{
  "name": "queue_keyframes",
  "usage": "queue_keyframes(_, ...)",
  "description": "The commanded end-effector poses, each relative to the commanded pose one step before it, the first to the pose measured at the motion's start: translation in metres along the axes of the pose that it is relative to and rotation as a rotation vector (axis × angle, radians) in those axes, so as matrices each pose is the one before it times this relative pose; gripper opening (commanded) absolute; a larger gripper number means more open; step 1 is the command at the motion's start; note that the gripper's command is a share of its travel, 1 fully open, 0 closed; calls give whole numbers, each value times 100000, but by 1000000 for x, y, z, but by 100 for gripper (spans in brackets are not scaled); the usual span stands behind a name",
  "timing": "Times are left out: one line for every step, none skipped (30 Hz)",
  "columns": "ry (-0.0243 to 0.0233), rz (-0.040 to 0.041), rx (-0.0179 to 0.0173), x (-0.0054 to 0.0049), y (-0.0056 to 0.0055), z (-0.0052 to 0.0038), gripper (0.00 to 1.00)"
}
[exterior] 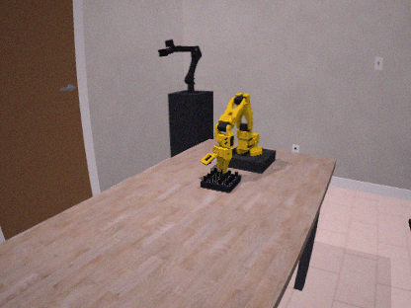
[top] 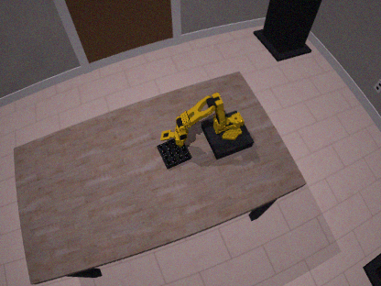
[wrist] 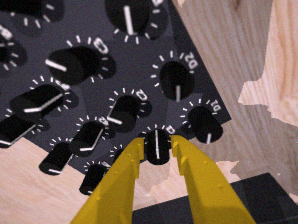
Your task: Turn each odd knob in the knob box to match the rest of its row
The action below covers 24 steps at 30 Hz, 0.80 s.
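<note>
Knob at the wrist view's top-left corner (wrist: 20,7) cut off, knob markings in the top view too small to read
</note>
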<state>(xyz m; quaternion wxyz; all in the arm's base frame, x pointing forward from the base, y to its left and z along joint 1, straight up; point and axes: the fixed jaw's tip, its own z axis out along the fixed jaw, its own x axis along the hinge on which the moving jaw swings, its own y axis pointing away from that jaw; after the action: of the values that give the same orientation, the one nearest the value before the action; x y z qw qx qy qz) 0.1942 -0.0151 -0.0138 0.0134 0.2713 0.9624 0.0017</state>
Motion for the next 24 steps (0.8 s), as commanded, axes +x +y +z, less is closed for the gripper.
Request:
queue_keyframes(2383,823,1012,3687,-3477,3704,10)
queue_keyframes(0,0,0,-17,12,-37,10)
queue_keyframes(0,0,0,-12,6,-12,10)
queue_keyframes(0,0,0,0,0,-6,10)
queue_keyframes(0,0,0,0,0,0,10)
queue_keyframes(0,0,0,0,0,0,10)
queue_keyframes(-2,0,2,3,-4,2,10)
queue_keyframes(0,0,0,0,-42,1,10)
queue_keyframes(0,0,0,-1,-96,1,10)
queue_keyframes(0,0,0,-1,-162,-4,10)
queue_keyframes(0,0,0,-2,-222,3,10)
queue_keyframes(0,0,0,-2,-264,-3,10)
queue_keyframes(0,0,0,-3,-306,4,10)
queue_keyframes(0,0,0,4,-312,-2,10)
queue_keyframes(0,0,0,-2,-300,-2,10)
queue_keyframes(0,0,0,4,-264,4,10)
queue_keyframes(0,0,0,-2,-222,-3,10)
queue_keyframes(0,0,0,5,-162,2,10)
queue_keyframes(0,0,0,-1,-96,1,10)
queue_keyframes(0,0,0,0,-42,1,10)
queue_keyframes(0,0,0,0,-6,0,10)
queue_keyframes(0,0,0,0,0,0,10)
queue_keyframes(0,0,0,0,0,0,10)
queue_keyframes(-1,0,-1,0,1,0,10)
